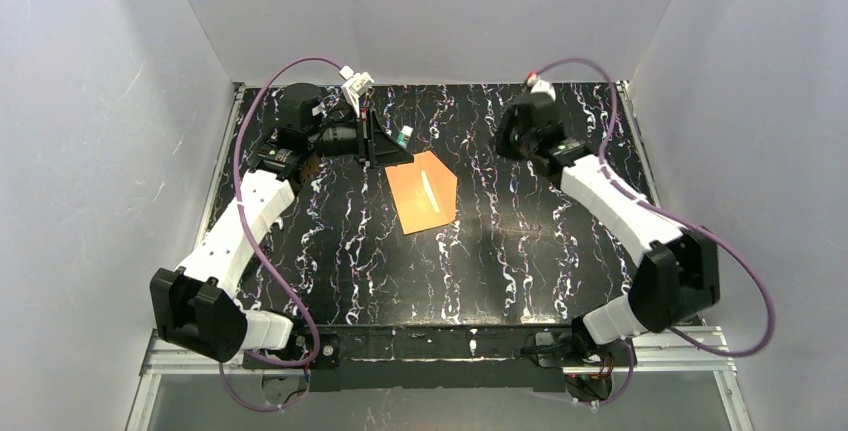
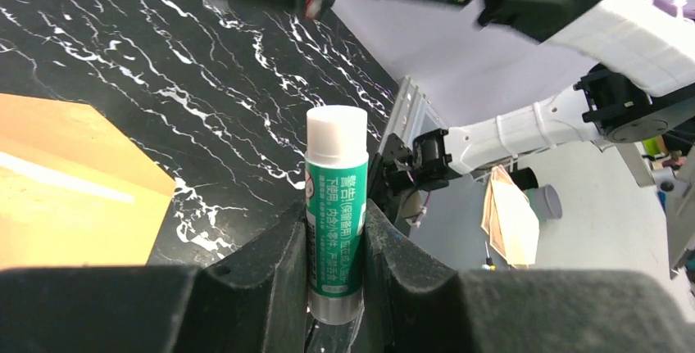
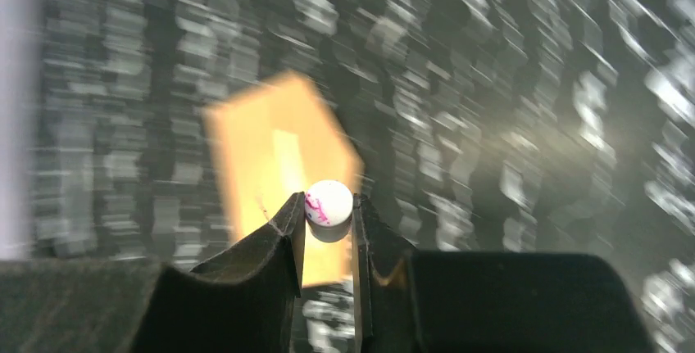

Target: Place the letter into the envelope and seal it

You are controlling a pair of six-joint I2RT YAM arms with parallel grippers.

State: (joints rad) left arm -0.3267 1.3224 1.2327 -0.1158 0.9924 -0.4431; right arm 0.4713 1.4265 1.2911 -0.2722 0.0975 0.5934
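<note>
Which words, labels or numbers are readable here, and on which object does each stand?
"警告!" on the green label of the glue stick in the left pincer; other lines there are too small.
Pink marks on the small white round object in the right pincer: blurred.
The envelope: no text visible.

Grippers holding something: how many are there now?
2: left gripper, beside the envelope, holds a green glue stick; right gripper, at far right, holds a small white round thing.

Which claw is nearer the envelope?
Left. The left claw, gripping a glue stick, is at the far-left edge of the envelope; the right claw, holding a small white object, is farther right.
</note>
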